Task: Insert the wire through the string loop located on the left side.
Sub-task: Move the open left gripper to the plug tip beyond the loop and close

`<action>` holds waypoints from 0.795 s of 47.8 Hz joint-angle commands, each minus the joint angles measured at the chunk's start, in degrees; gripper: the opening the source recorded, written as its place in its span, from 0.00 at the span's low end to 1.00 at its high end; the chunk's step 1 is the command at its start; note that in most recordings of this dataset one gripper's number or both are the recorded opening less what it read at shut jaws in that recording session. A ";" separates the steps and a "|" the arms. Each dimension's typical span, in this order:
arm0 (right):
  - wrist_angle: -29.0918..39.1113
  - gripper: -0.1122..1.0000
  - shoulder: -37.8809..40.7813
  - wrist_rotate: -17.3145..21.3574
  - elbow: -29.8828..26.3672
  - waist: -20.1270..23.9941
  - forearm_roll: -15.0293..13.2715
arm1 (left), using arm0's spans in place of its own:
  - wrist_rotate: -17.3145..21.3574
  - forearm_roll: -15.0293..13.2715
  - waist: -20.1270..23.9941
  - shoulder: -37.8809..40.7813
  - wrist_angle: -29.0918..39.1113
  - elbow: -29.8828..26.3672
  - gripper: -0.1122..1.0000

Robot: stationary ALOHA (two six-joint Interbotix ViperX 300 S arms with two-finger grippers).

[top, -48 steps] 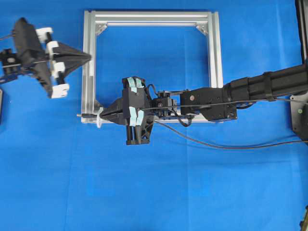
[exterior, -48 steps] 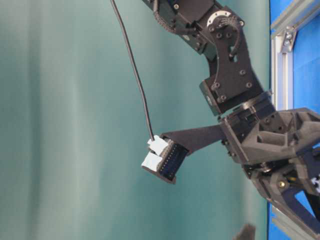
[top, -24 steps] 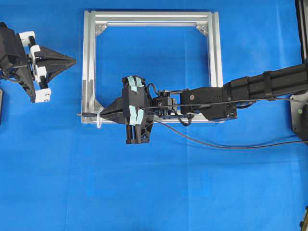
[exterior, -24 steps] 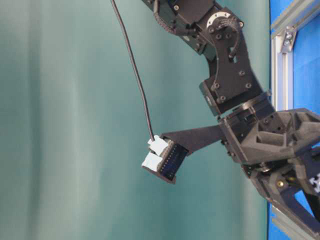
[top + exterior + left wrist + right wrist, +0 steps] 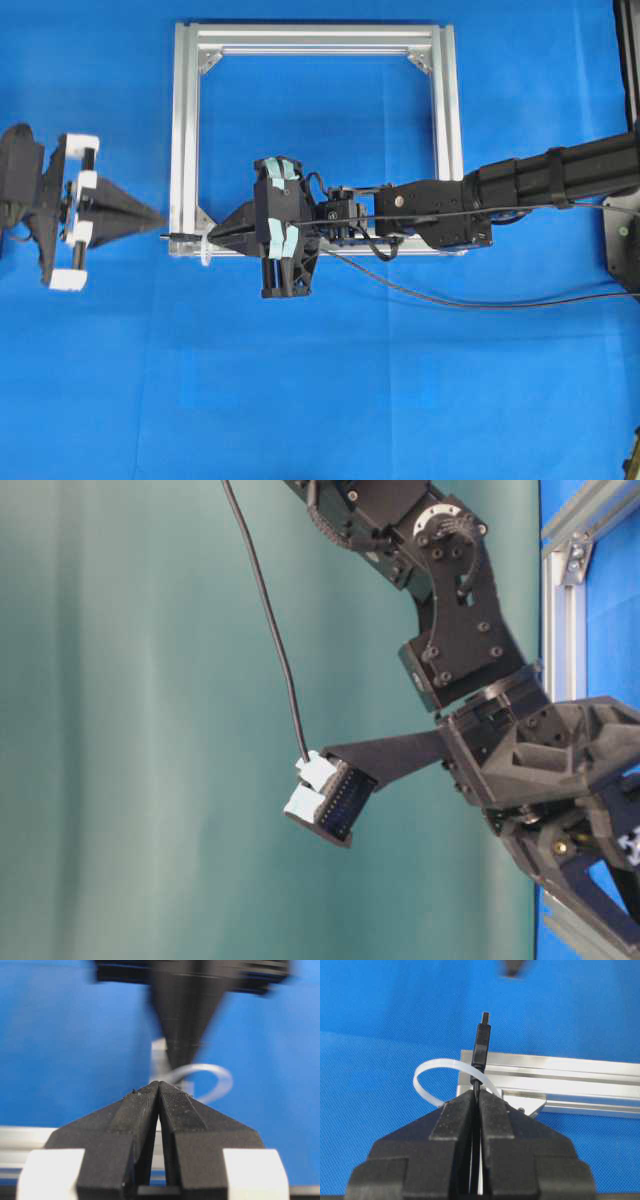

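black wire (image 5: pixel 481 1050), white string loop (image 5: pixel 440 1077), silver frame (image 5: pixel 315 40), blue table (image 5: pixel 350 400)

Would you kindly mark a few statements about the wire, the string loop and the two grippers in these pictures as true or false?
1. The right gripper is shut on the wire. True.
2. The left gripper stands wide open. False: its jaws are shut, meeting at a point in the left wrist view.
3. The wire's plug tip pokes out past the string loop toward the left gripper. True.
4. The string loop sits at the top right corner of the aluminium frame. False: it is at the bottom left corner.
5. The left gripper is holding the plug tip. False: it holds nothing; in the overhead view its point sits just short of the plug tip.
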 commanded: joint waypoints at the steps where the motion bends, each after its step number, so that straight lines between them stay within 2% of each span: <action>1: -0.26 0.10 -1.05 0.18 -0.79 -0.26 0.00 | -0.18 0.09 -1.76 -0.26 -0.26 -1.14 0.10; 33: -0.35 0.10 -1.05 0.18 -0.70 -0.26 0.00 | -0.09 0.09 -1.49 0.09 0.18 -1.93 0.11; 36: -0.26 0.10 -1.05 0.09 -0.70 -0.26 0.00 | -0.18 0.09 -1.49 0.00 0.18 -1.93 0.14; 38: -0.26 0.10 -1.05 0.18 -0.70 -0.35 0.00 | -0.09 0.09 -1.58 0.00 0.26 -1.93 0.22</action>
